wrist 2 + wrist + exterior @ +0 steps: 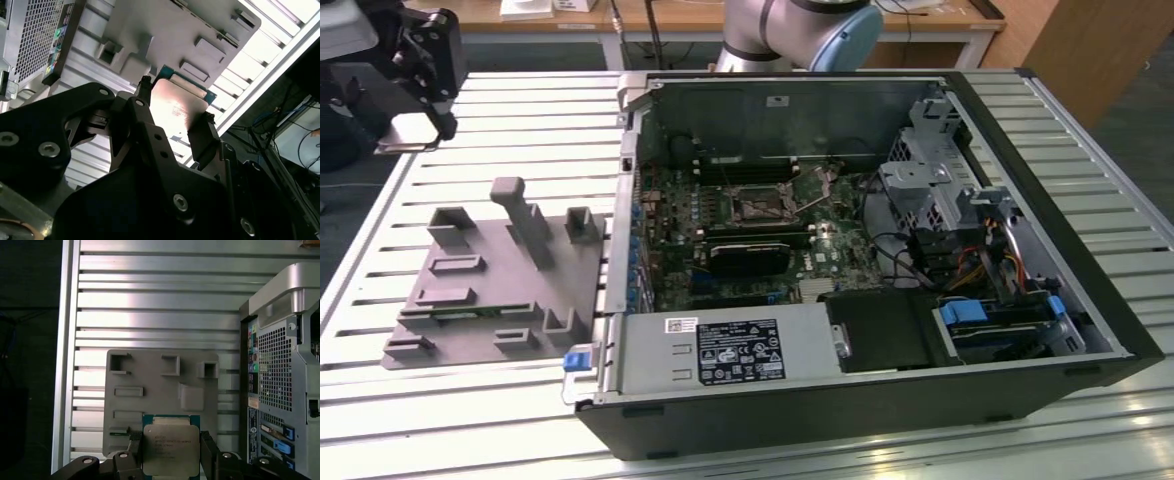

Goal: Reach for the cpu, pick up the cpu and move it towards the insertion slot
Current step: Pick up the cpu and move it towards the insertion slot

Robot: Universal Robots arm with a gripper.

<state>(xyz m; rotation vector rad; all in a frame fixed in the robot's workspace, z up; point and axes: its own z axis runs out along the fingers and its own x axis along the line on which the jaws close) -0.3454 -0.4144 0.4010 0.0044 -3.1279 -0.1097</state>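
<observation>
Small flat square cpu (169, 452), silver-grey metal top with a green rim, is held by two opposite edges between the black fingers (134, 442) of the end effector (170, 445). In the exterior view it sits at upper left, clear above the grey plastic fixture plate (494, 290) on the slatted aluminium tabletop (520, 120). The dark square insertion slot (758, 203) lies at centre frame inside the open black computer case (854, 410). Judgement: carrying calls for a level chip, even grip and clearance over the case wall.
</observation>
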